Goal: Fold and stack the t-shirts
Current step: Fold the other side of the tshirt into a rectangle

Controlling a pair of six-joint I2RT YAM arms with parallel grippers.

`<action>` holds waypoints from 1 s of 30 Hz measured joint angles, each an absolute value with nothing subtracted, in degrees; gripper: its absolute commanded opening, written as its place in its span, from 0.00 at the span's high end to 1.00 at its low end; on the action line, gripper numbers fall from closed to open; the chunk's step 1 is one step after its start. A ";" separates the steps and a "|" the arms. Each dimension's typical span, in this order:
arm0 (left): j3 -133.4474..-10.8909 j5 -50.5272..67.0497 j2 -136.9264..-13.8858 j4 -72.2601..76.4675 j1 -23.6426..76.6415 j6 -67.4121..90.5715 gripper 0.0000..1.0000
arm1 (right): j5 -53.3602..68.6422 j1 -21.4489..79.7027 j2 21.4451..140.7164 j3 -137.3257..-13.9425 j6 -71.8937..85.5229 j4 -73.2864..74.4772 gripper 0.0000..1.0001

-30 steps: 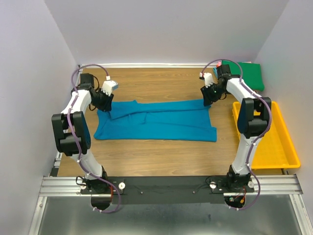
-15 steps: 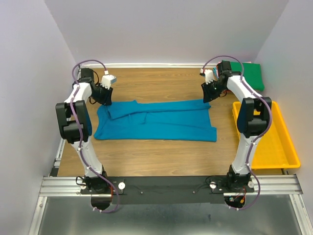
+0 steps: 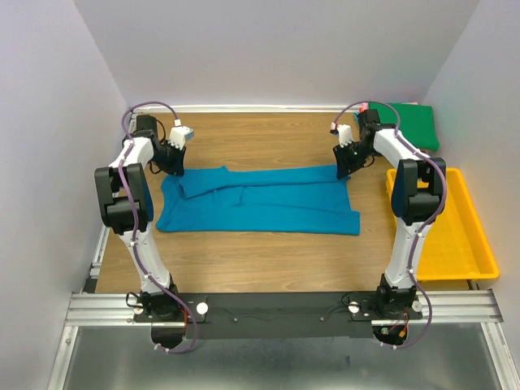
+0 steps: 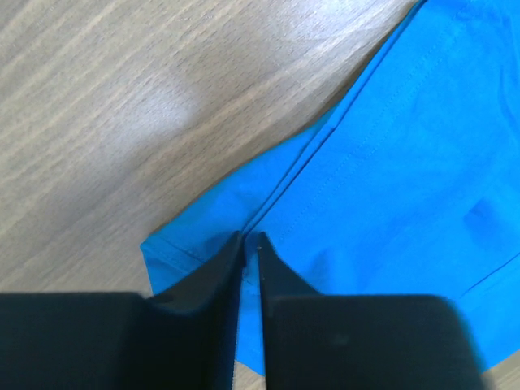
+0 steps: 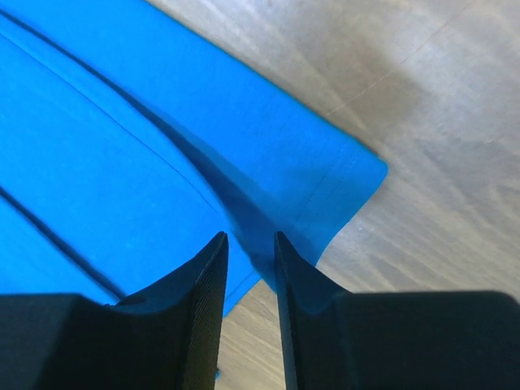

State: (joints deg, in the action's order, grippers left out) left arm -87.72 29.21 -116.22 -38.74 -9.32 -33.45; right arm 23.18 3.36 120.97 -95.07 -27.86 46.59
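A teal-blue t-shirt (image 3: 260,203), folded into a long band, lies flat across the middle of the table. My left gripper (image 3: 176,169) is down on its far left corner. In the left wrist view the gripper (image 4: 251,236) is shut, its tips pinching the shirt's (image 4: 406,162) doubled edge. My right gripper (image 3: 342,171) is at the far right corner. In the right wrist view the gripper (image 5: 250,236) stands narrowly open astride the shirt's (image 5: 97,146) corner, with wood showing between the fingers. A dark green t-shirt (image 3: 414,123) lies at the back right.
A yellow plastic tray (image 3: 486,252) sits along the table's right side, beside the right arm. White walls close in the back and both sides. Bare wood lies in front of and behind the blue shirt.
The left arm has come down, and its jaws have closed onto the shirt's corner. The right jaws have narrowed a little. The shirt lies as before.
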 measured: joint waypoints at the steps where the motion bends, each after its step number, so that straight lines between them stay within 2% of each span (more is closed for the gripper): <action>1: -87.68 29.21 -116.22 -38.81 -9.32 -33.56 0.96 | 23.18 3.36 120.97 -94.63 -27.86 46.61 0.69; 3: -87.68 29.21 -116.20 -38.87 -9.32 -33.56 1.00 | 23.18 3.36 120.97 -93.95 -27.90 46.63 0.73; 10: -87.55 29.30 -115.50 -40.05 -9.32 -34.57 1.00 | 22.83 3.36 120.79 -92.18 -28.14 46.83 0.87; 20: -82.83 32.42 -107.63 -44.07 -9.32 -38.92 1.00 | 21.93 3.36 120.31 -90.65 -29.02 47.18 0.88; 30: -68.27 35.07 -98.08 -50.68 -8.95 -51.07 1.00 | 20.64 3.36 120.29 -89.82 -30.15 47.55 0.91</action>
